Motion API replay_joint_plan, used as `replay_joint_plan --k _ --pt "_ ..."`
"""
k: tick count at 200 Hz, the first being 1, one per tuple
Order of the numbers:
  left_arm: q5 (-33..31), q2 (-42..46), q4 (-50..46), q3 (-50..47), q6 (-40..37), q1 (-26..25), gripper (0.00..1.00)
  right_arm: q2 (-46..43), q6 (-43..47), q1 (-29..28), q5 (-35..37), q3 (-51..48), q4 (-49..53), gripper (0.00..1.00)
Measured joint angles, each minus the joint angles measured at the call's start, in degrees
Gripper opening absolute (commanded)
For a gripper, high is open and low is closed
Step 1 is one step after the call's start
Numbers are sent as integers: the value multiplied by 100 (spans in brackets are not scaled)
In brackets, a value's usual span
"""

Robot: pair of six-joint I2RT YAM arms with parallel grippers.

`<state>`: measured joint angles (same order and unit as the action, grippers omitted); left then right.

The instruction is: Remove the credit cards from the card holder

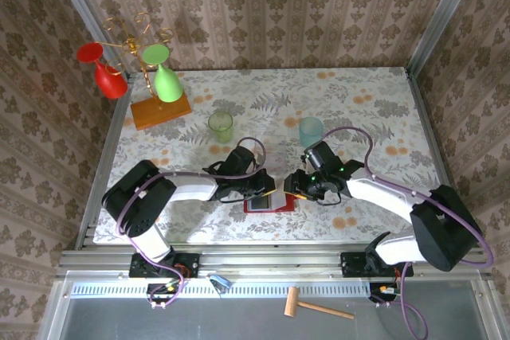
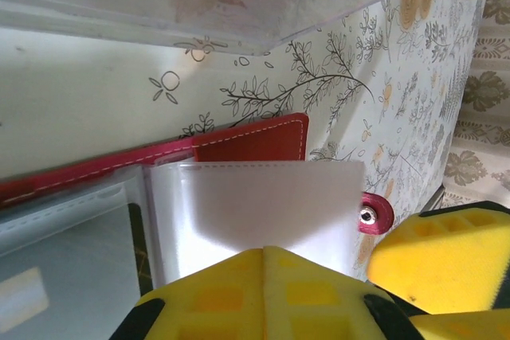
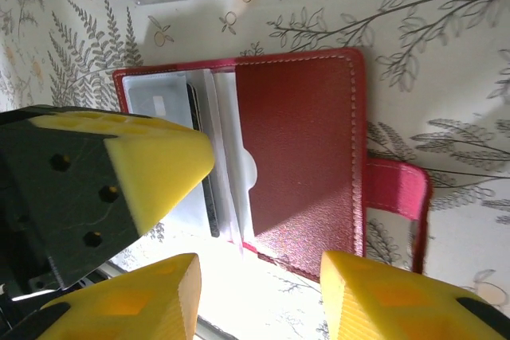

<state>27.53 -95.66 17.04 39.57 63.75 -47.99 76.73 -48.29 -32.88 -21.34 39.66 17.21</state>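
Red wallet [image 3: 303, 157] lay open on the table [image 1: 358, 109]. Left gripper [image 2: 265, 264] was pinched shut on its clear pocket [image 2: 255, 205]; right gripper [image 3: 263, 300] hung half open, empty. Of one dark card [image 3: 212, 212] I saw the edge, rest hidden.

The flower-patterned table [image 1: 374, 109] carries an orange wooden block [image 1: 161, 111] at upper left, a green cup [image 1: 221, 126] and a pale blue cup [image 1: 311, 130] mid-frame, and a red wallet [image 1: 268, 204] at lower centre

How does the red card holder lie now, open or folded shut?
Open. The card holder lies unfolded, its clear inner pockets exposed, and a dark card sits in one.
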Motion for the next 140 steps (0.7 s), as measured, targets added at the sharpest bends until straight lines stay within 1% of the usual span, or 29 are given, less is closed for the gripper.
replay_joint_plan --k 34,81,115,140 --pt "70 -181 66 146 35 -48 8 -267 37 94 79 -81 138 44" --pt "83 -203 107 162 59 -48 8 -280 35 114 105 -149 146 43" --pt "79 -166 107 144 59 -44 7 -184 33 114 76 -149 92 43" --pt "59 24 105 37 59 -31 8 17 26 111 -13 -149 20 42"
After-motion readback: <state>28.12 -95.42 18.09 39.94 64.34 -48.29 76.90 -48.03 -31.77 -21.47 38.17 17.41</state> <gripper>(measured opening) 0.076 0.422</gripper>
